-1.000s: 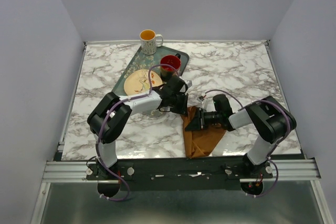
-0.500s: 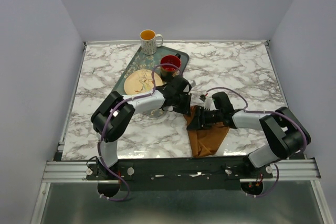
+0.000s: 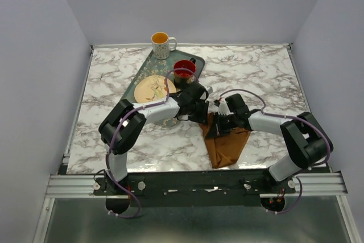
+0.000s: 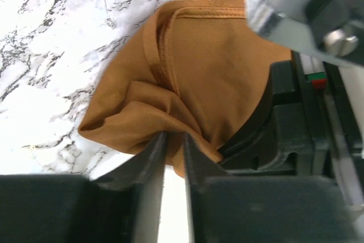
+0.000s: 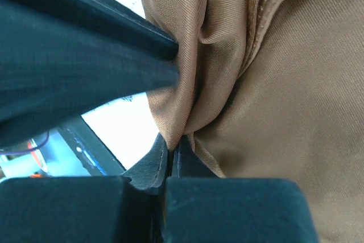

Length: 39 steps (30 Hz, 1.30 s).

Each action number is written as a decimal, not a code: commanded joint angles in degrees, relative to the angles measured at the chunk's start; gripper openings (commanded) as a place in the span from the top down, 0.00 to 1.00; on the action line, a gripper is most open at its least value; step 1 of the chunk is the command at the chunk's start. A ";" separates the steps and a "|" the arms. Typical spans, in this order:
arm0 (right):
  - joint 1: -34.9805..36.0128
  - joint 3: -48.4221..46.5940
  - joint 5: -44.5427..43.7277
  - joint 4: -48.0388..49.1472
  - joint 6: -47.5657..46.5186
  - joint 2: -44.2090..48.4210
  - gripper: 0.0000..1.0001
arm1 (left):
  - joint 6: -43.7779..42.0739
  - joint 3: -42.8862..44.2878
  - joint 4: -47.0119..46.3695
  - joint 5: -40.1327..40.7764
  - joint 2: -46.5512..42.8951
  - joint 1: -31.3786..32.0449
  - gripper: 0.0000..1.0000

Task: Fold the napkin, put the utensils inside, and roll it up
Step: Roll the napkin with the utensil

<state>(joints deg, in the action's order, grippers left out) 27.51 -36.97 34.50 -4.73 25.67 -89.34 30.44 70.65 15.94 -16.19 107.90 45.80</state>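
Green tray [image 3: 148, 68] holds plate [image 3: 152, 88], red cup [image 3: 184, 69]; left hand [image 4: 173, 140] releases, right hand [image 5: 170, 149] clamps rust-brown napkin [image 4: 216, 72] fold.

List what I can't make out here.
Utensils: found in no view; top view too small, arms may cover them.
Napkin far edge, top view: under the left gripper and right gripper.
Napkin's right part, left wrist view: behind the right gripper's body.
Plate, top view: partly under the left arm.
Right wrist view: napkin cut off by frame.

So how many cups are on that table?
2: a pale mug at the tray's far end, and a red cup on the tray by the plate. Others may be hidden.
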 commanded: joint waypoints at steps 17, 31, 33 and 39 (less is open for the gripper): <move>-2.63 -13.39 19.11 -8.63 -24.00 -9.00 0.99 | 1.91 -12.11 -0.81 -2.36 -18.33 -5.11 0.32; -2.63 -11.81 18.14 -7.23 -16.45 -9.89 0.99 | 10.15 -15.89 -6.18 -13.70 -15.79 -9.06 0.28; -2.63 -9.09 18.50 -4.34 -13.90 -9.10 0.99 | 12.18 -16.60 -8.73 -13.70 -15.09 -9.06 0.32; -2.63 -5.66 17.10 -1.87 -10.12 -11.03 0.99 | 17.37 -18.09 -13.92 -14.23 -14.20 -9.06 0.44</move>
<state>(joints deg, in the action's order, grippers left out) 25.04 -45.12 50.59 -10.04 11.25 -98.72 43.00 53.49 7.57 -27.92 93.06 36.75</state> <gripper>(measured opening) 0.021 0.594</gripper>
